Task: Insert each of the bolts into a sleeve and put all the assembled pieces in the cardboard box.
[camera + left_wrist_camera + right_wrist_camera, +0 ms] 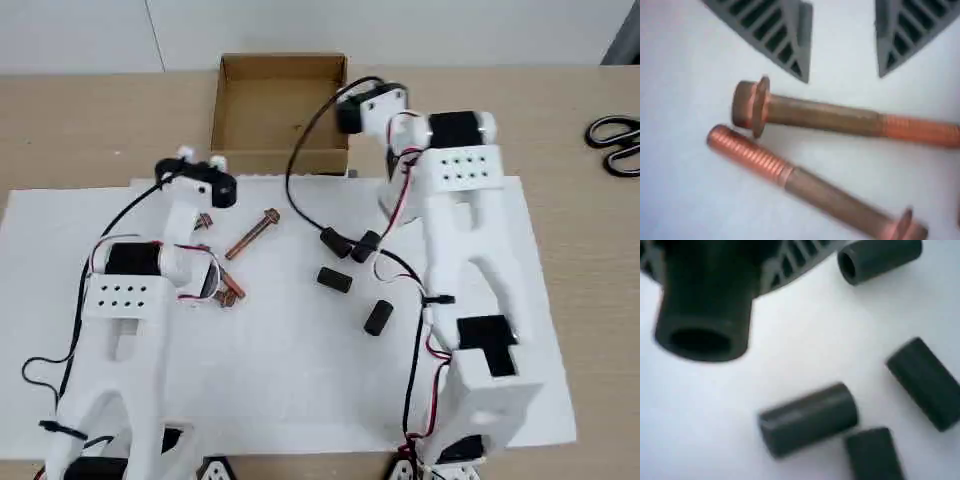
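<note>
No assembled piece yet, none in cardboard box (217, 110). Left hand (842, 75) open, two bolts (815, 115) just beneath. Right hand (755, 270) grips sleeve (702, 305); four loose sleeves (807, 417) nearby.

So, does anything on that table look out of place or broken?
Nothing looks broken. The scissors at the table's edge seem unrelated to the job. The bolts and sleeves lie loose at mixed angles.
</note>
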You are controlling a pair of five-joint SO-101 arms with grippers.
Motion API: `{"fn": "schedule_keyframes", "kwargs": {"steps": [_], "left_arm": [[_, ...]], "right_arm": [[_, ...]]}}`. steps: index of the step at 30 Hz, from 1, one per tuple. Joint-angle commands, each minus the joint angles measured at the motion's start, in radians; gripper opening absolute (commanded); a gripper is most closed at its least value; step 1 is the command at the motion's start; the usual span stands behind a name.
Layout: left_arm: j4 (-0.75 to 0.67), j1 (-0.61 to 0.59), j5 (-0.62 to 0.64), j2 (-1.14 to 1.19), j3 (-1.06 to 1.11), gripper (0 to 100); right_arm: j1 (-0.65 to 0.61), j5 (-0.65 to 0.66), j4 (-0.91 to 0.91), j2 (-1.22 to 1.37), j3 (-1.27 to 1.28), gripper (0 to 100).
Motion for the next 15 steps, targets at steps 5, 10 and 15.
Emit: {"fn": "schedule_keyframes", "kwargs": {"steps": [5,10,15], "left_arm": [[0.083,0.052,-0.083,0.229,-0.300,9],[0.157,0.054,-0.137,0.506,-0.575,12],[0.285,0.087,-0.163,0.710,-0.839,12]], "right_arm": [[0.143,-0.048,0.008,-0.119,0.146,0.4],[0.216,-0.063,0.007,-0.157,0.222,0.6],[0.262,-0.066,0.007,-0.180,0.252,0.6]]}}
